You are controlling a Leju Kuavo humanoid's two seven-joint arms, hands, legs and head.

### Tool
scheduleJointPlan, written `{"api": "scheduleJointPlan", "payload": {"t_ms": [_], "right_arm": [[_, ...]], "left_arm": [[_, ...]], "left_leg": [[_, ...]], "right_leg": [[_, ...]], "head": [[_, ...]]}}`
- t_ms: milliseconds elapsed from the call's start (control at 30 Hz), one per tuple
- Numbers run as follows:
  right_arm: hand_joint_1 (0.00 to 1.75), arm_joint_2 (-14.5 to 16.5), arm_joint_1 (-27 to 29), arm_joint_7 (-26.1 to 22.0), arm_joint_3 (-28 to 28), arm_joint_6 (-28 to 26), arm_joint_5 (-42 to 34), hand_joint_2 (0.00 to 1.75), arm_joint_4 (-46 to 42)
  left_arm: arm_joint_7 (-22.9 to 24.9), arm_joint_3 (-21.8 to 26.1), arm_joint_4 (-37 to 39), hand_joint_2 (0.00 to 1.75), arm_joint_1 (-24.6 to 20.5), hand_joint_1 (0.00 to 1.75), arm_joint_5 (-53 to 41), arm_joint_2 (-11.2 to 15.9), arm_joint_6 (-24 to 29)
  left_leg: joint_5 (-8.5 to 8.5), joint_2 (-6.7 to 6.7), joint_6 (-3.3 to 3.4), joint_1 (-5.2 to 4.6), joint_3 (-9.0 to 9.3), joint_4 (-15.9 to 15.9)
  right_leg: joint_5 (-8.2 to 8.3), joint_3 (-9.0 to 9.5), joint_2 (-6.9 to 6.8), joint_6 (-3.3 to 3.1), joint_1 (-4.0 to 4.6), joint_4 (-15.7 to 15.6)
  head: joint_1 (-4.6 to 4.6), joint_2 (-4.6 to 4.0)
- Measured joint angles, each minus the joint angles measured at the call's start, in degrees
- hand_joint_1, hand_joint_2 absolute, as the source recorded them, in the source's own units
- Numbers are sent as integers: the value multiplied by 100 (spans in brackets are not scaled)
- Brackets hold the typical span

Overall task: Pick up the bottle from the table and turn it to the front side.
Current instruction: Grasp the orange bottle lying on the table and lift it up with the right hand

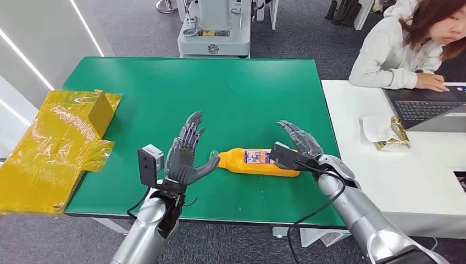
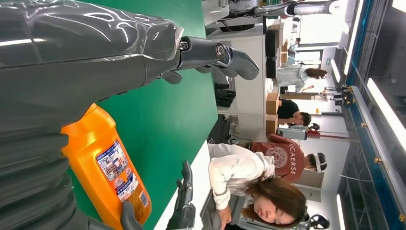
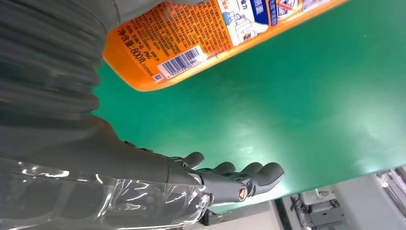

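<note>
Your orange bottle (image 1: 258, 162) is lying on its side on green counter (image 1: 231, 88), label facing up, between both hands. Your left hand (image 1: 184, 154) is hovering beside cap end, fingers spread wide, holding nothing. Your right hand (image 1: 299, 140) is hovering over base end, fingers apart, holding nothing.

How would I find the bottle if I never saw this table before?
Look at the green table. Near its front edge, between the left hand and right hand, the bottle lies on its side. It is the only orange thing there, with a printed label facing up, unlike the shiny yellow wrapping at the table's left end.
</note>
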Motion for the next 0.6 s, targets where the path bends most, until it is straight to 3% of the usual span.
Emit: {"api": "scheduleJointPlan", "payload": {"t_ms": [600], "right_arm": [[0,173,-143,-53,507,-2,168,175,560]], "left_arm": [[-15,-56,44,175,1,0,67,90,71]], "left_leg": [[1,-4,0,0,-2,0]], "right_leg": [[0,0,-2,0,0,0]], "head": [[0,0]]}}
